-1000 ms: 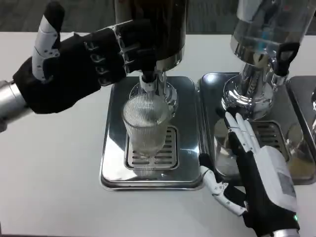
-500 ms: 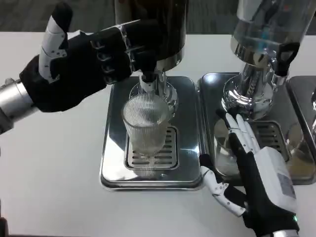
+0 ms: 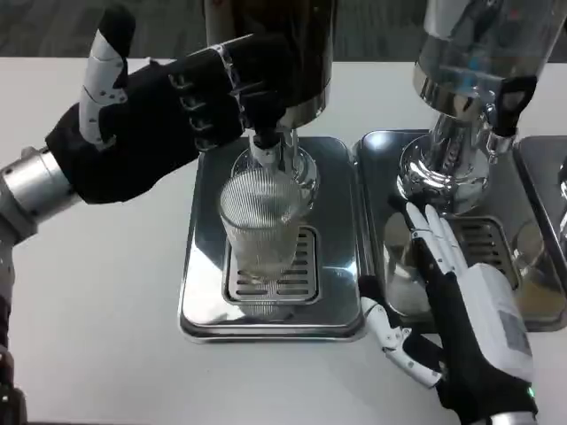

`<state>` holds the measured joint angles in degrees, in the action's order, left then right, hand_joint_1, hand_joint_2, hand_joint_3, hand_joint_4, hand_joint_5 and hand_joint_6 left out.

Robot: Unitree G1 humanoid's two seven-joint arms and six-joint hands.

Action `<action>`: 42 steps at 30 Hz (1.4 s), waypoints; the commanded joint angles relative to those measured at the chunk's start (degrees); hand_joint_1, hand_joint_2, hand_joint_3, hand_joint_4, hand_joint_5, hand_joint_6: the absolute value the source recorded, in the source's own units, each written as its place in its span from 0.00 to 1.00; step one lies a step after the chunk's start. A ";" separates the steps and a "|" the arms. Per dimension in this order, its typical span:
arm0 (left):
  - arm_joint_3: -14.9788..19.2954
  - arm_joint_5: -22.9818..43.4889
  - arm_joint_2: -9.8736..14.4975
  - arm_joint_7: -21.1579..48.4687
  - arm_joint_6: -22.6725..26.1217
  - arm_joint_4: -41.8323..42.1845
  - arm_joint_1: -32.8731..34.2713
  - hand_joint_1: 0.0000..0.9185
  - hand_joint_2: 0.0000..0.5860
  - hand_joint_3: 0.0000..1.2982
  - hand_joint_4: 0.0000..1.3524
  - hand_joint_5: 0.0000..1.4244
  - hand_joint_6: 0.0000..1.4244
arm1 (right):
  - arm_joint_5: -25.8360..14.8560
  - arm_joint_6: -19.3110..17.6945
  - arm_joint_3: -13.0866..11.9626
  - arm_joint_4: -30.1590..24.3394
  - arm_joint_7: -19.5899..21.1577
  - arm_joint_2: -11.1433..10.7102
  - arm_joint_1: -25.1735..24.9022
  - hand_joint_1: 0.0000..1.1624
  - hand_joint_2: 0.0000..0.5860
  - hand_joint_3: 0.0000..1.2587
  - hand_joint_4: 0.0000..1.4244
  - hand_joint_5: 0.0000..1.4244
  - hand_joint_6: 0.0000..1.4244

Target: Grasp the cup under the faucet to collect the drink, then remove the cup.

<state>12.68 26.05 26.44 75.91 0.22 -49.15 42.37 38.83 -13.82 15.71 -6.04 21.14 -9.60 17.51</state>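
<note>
A clear ribbed glass cup (image 3: 260, 223) stands upright on the grate of a steel drip tray (image 3: 202, 292), right under the black faucet (image 3: 265, 133) of a dark drink dispenser (image 3: 283, 44). I see no dark drink in the cup. My left hand (image 3: 146, 124) is raised at the left of the dispenser, its thumb pointing up and its fingers (image 3: 232, 84) held out nearly straight beside the faucet lever. My right hand (image 3: 461, 310) lies open by the tray's right edge, fingers spread and clear of the cup.
A second dispenser (image 3: 469, 80) with a clear tank stands at the right on its own drip tray (image 3: 376, 150), partly under my right hand. White table (image 3: 97, 292) spreads out left of the trays.
My left hand has shifted slightly right, closer to the faucet lever. The cup and my right hand have stayed put.
</note>
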 commanded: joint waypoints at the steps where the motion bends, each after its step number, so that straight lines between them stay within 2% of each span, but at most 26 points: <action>1: -0.82 -1.11 -0.18 1.31 -1.50 0.25 0.53 0.00 0.14 0.14 0.04 0.05 0.03 | -0.54 -0.75 -0.27 0.35 0.35 -0.04 -0.18 0.44 0.72 0.06 0.00 0.01 0.16; 16: -3.04 -4.69 0.55 1.67 -12.29 2.97 -1.31 0.00 0.13 0.15 0.05 0.06 0.03 | -0.59 -0.79 -0.31 0.35 0.34 -0.15 0.04 0.43 0.74 0.06 0.00 0.01 0.16; 27: -4.10 -5.92 1.04 1.07 -16.18 3.52 -2.32 0.00 0.13 0.15 0.04 0.05 0.03 | -0.72 -1.12 -0.22 -0.29 0.20 -0.27 0.45 0.43 0.74 0.06 0.00 0.01 0.16; 42: -5.67 -6.81 1.63 0.32 -20.25 5.75 -4.10 0.00 0.12 0.15 0.04 0.05 0.04 | -3.43 -2.63 -0.72 -0.35 -1.27 -0.64 -0.01 0.42 0.73 0.06 0.00 0.01 0.14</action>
<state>8.18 20.55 27.90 74.97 -18.77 -44.39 39.93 36.65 -15.21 15.48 -5.83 20.53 -9.84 17.61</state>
